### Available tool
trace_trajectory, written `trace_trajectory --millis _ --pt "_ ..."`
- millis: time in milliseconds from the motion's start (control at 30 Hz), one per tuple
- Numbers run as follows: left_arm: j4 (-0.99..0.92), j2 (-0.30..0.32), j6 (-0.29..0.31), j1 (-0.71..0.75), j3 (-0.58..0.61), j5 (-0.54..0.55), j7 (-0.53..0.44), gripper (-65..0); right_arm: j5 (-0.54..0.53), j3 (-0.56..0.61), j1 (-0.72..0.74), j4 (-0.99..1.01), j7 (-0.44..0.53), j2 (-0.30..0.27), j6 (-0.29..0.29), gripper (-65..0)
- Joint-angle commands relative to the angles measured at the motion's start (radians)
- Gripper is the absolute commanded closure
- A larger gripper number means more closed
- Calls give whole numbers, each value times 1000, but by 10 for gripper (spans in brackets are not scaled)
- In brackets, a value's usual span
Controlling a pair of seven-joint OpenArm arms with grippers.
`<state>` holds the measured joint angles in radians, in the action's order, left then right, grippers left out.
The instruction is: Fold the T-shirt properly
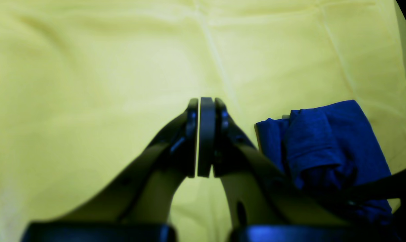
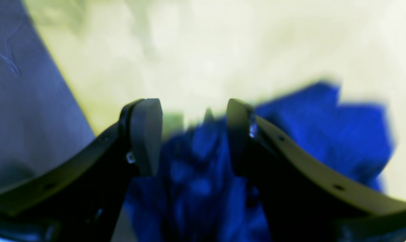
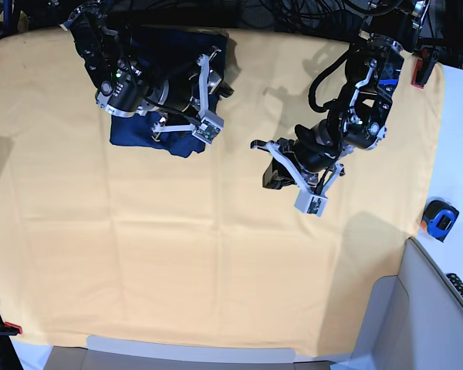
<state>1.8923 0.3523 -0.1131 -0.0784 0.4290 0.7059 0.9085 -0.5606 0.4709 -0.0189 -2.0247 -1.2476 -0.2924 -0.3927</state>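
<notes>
Close to the lens, the right gripper (image 2: 193,136) stands spread above the T-shirt (image 3: 174,123), bunched compactly at the yellow cloth's (image 3: 216,262) far edge. Left gripper (image 1: 203,137) is pressed together, empty. Folding looks nearly finished.

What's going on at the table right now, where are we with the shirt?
The dark blue shirt lies bunched in a compact heap near the far edge of the yellow cloth. The right hand hovers over it with its fingers apart; blue fabric shows between them, but they are not closed on it. The left hand is shut and empty, off to the side over bare cloth. A tape measure sits beyond the cloth's edge.
</notes>
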Motion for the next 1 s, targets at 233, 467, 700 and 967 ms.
trace_trajectory --millis 233,467,700,967 --pt "17 44 8 12 -5 1 -25 -1 -19 -309 52 -17 104 89 -1 -312" --pt "161 46 13 102 61 5 10 0 -16 -587 -19 -15 96 88 1 -116" --pt "126 46 11 -68 405 1 154 0 -9 -617 -83 -14 95 49 5 0" --pt "125 46 10 -261 672 -67 211 0 118 -621 -126 9 95 26 7 0"
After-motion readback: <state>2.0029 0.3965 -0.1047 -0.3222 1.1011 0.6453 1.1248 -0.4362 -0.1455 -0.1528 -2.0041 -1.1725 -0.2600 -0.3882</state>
